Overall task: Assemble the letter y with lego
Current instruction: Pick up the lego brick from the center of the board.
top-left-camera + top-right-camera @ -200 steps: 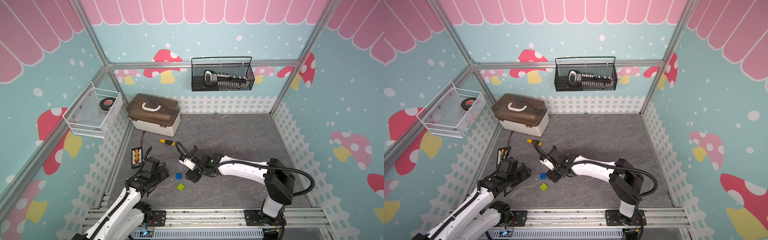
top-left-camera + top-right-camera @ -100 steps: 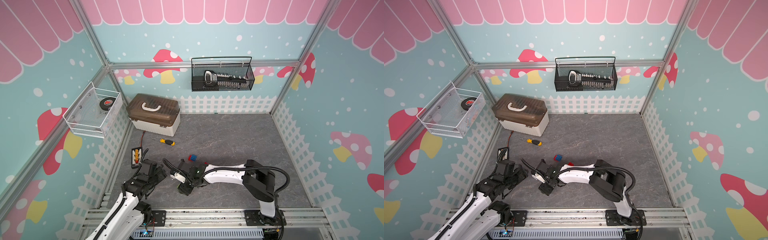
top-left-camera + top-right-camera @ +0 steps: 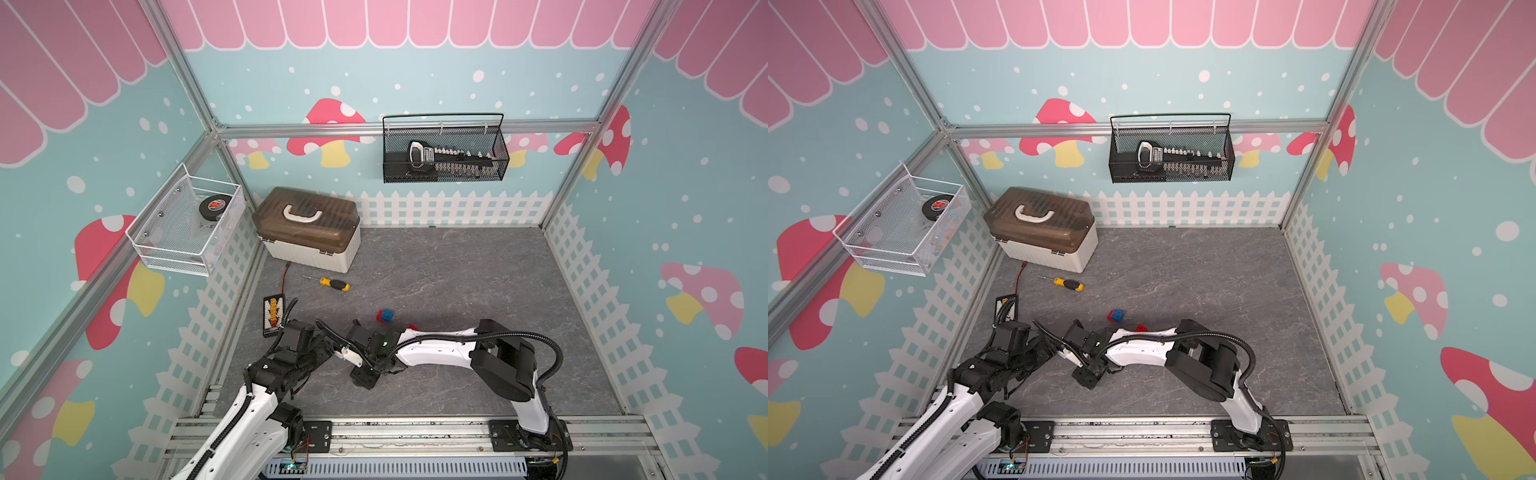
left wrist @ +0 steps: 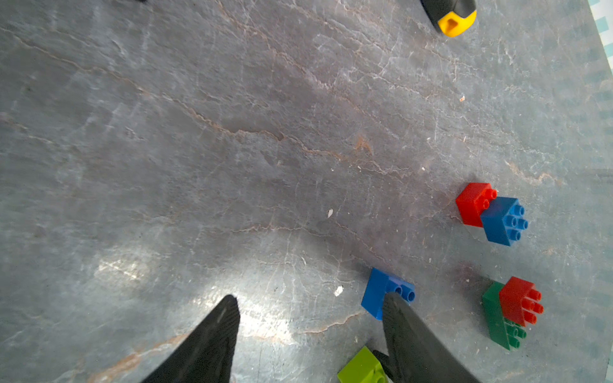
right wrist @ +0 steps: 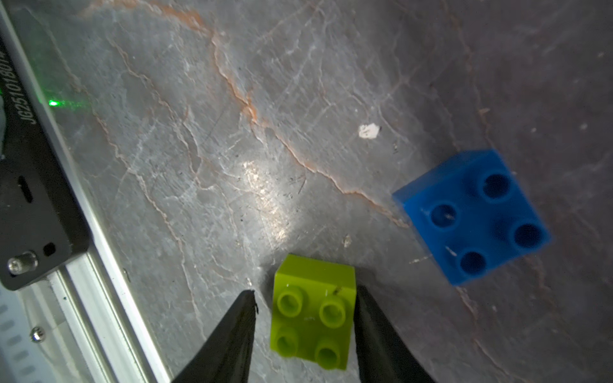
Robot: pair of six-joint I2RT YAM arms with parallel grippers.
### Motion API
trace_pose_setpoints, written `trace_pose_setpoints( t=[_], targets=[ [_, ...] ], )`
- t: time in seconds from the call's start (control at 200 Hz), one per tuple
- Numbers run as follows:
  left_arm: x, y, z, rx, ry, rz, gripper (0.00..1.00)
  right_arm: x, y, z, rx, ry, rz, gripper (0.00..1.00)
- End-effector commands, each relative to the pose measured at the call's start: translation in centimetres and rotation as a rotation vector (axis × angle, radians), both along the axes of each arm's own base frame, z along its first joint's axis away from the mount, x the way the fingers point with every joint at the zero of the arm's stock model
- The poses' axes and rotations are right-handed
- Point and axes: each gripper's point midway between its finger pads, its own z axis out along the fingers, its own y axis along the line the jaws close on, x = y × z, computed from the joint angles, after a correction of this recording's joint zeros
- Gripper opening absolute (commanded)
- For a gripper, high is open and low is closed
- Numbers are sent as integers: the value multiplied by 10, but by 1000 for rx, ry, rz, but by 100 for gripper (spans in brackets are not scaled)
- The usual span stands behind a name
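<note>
A lime green brick point(image 5: 311, 311) sits studs-up on the grey counter point(image 3: 457, 282), near its front edge. The right gripper point(image 5: 306, 290) straddles it with its jaws parted: one finger seems to meet the brick's side, though the view is too close to be sure, and a thin slit of counter shows between the other finger and the brick, so it is not clamped. A single blue brick point(image 5: 471, 215) lies just beside it, apart from it. Farther out rest a red and blue pair point(image 4: 491, 212) and a dark green and red pair point(image 4: 510, 308), each joined but well apart from one another — the bricks are not yet joined into a Y. The left gripper point(image 4: 310, 296) hangs over bare counter next to the blue brick, jaws wide and holding nothing. Beyond the bricks lies a yellow-handled screwdriver point(image 3: 332, 284), and behind it a toolbox point(image 3: 307, 228) stands in the back corner.
</note>
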Motion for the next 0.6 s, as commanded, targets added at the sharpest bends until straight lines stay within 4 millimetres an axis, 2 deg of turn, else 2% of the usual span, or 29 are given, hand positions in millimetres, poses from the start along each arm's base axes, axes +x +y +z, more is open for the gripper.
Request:
trace_pose_setpoints(
  t=[0.0, 0.23, 0.375, 0.54, 0.56, 0.595],
  targets=[
    [-1, 1, -1, -9, -2, 16, 70, -3, -5, -4, -42, 11, 6, 50],
    [0, -1, -1, -16, -2, 5, 70, -4, -9, -5, -55, 10, 13, 35],
    [2, -9, -1, -40, -6, -35, 70, 6, -20, 1, -55, -22, -9, 28],
    [6, -29, 0, -104, -22, -124, 70, 28, -46, 18, -38, -76, -56, 27],
    [6, -33, 0, -113, -22, -141, 70, 31, -48, 30, -18, -96, -60, 27],
    [7, -38, 1, -125, -25, -168, 70, 35, -56, 36, -15, -114, -64, 27]
  ],
)
